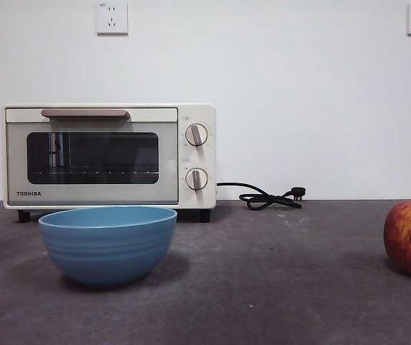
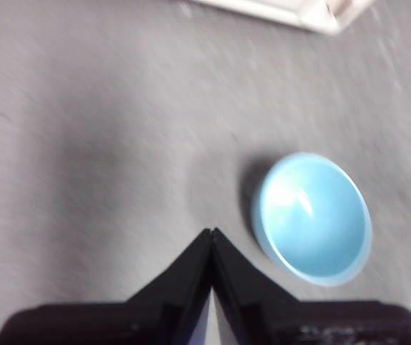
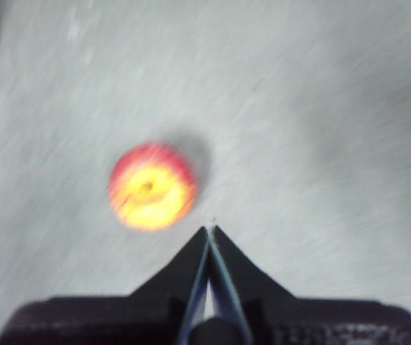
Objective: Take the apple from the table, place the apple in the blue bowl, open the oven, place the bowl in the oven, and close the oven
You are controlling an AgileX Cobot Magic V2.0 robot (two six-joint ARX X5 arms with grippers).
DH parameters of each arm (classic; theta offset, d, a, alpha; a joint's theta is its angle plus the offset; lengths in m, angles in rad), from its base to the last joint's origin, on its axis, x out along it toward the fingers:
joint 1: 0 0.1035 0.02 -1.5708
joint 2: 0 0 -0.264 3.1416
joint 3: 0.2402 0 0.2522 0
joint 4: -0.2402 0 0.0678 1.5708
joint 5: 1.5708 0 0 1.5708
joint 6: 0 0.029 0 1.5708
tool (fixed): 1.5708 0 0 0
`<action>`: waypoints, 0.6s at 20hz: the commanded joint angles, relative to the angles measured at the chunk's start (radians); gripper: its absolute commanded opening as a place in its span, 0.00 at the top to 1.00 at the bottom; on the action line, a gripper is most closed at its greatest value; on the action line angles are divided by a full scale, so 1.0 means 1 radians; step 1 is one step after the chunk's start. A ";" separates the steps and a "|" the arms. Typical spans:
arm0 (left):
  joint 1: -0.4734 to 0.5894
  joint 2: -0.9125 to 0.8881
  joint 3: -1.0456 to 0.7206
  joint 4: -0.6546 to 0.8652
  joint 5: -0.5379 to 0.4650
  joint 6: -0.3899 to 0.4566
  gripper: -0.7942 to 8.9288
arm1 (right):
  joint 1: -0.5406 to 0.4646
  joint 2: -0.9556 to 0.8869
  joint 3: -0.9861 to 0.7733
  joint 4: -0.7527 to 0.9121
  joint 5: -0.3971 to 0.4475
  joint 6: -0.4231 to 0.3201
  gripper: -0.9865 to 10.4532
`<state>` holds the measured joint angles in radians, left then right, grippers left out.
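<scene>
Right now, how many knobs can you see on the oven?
2. Both sit on the oven's panel beside the glass door: the upper knob directly above the lower knob. Other sides of the oven are hidden, so more could exist there.

Both my arms hang high above the table, out of the front camera's sight. My left gripper (image 2: 212,231) points down, its two black jaws pressed together tip to tip, holding nothing. My right gripper (image 3: 210,228) hangs in the same pose, jaws meeting at a point, also holding nothing. Both wrist pictures are blurred, so finer detail of the jaws is lost.
</scene>
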<state>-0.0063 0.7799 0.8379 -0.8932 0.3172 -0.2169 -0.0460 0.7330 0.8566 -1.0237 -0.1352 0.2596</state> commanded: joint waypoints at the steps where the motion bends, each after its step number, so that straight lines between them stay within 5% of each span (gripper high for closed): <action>1: -0.002 0.010 0.001 -0.021 0.040 0.045 0.92 | 0.001 0.079 0.020 0.002 -0.142 -0.083 0.91; 3: -0.002 0.015 0.001 -0.033 0.057 0.046 0.92 | 0.008 0.159 0.039 -0.001 -0.199 -0.095 0.91; 8: -0.002 0.017 0.001 -0.034 0.057 0.045 0.92 | 0.093 0.343 0.079 0.002 -0.190 -0.095 0.82; 12: -0.002 0.017 0.001 -0.034 0.057 0.045 0.92 | 0.212 0.468 0.158 0.003 -0.027 -0.087 0.65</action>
<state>-0.0063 0.7975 0.8379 -0.9276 0.3698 -0.1841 0.1646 1.1999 1.0115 -1.0241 -0.1696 0.1757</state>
